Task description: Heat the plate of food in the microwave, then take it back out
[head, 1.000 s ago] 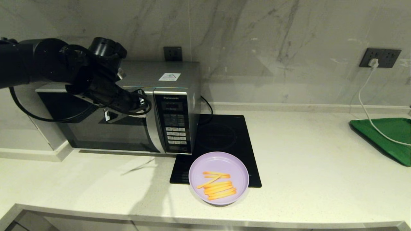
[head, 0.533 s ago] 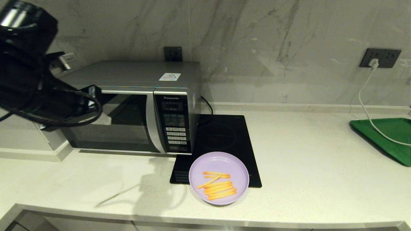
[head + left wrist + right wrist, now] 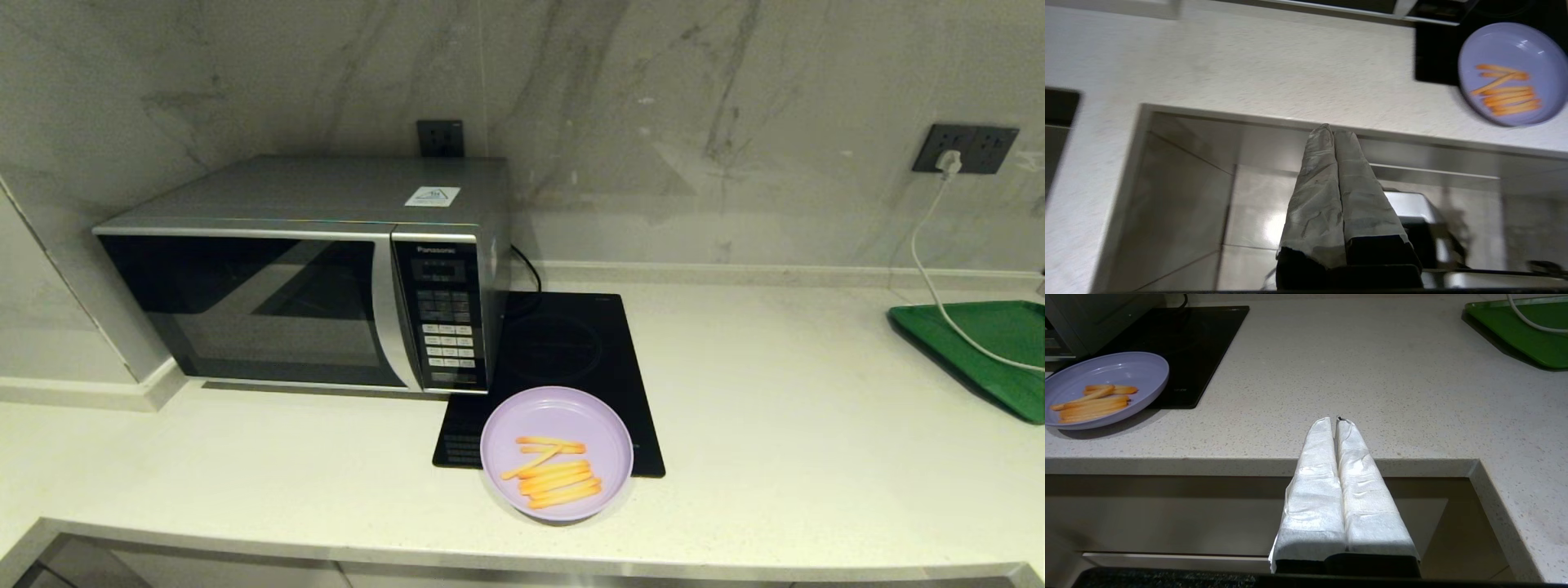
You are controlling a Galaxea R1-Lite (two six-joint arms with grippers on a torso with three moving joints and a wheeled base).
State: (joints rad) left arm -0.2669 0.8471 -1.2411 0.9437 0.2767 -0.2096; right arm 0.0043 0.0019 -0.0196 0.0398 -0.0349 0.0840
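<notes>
Countertop [image 3: 775, 425] carries one microwave [image 3: 302, 269], one plate of food [image 3: 557, 453].

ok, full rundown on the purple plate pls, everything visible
The plate of food is round, shallow, lilac, plastic-looking, with a low rim. Several orange-yellow sticks lie flat on its near half, roughly parallel. It sits level, upright, partly on the front edge of the black induction hob and partly on the white counter, right of the microwave, whose door is shut. No gripper touches it.
</notes>
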